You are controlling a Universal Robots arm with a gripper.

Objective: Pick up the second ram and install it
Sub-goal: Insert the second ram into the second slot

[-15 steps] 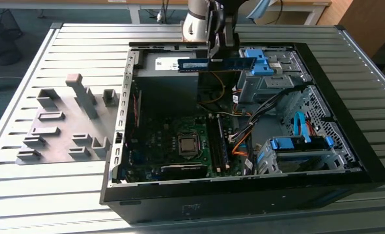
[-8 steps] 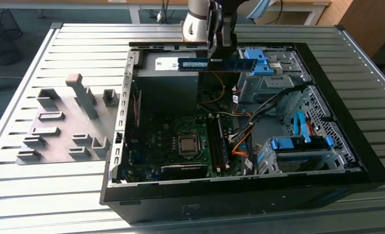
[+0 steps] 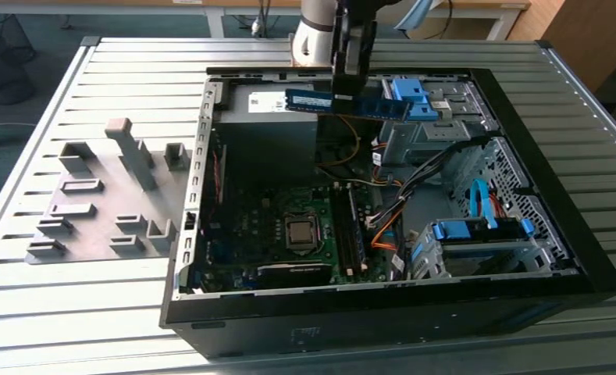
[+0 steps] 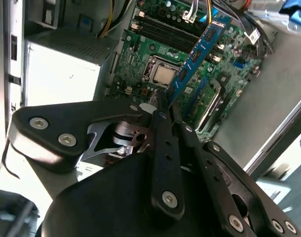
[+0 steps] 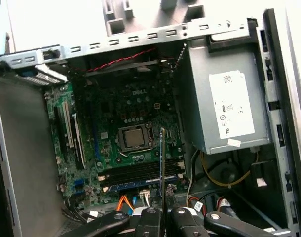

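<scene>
The second ram (image 3: 347, 104), a narrow blue-green stick with dark chips, hangs level in the air over the far part of the open computer case (image 3: 557, 289). My gripper (image 3: 347, 87) is shut on its middle from above. In the second wrist view the ram (image 4: 197, 54) juts out from between the gripper (image 4: 166, 106) fingers, above the motherboard (image 4: 239, 64). The first wrist view shows the ram (image 5: 162, 163) edge-on, rising from the gripper (image 5: 162, 213), over the memory slots (image 5: 140, 173) beside the processor socket (image 5: 135, 137).
A grey power supply box (image 3: 261, 137) fills the case's far corner. Blue drive cages (image 3: 479, 234) and loose cables (image 3: 391, 207) sit on the exterior view's right inside the case. Grey holder blocks (image 3: 110, 195) stand on the slatted table (image 3: 79, 312) at the exterior view's left.
</scene>
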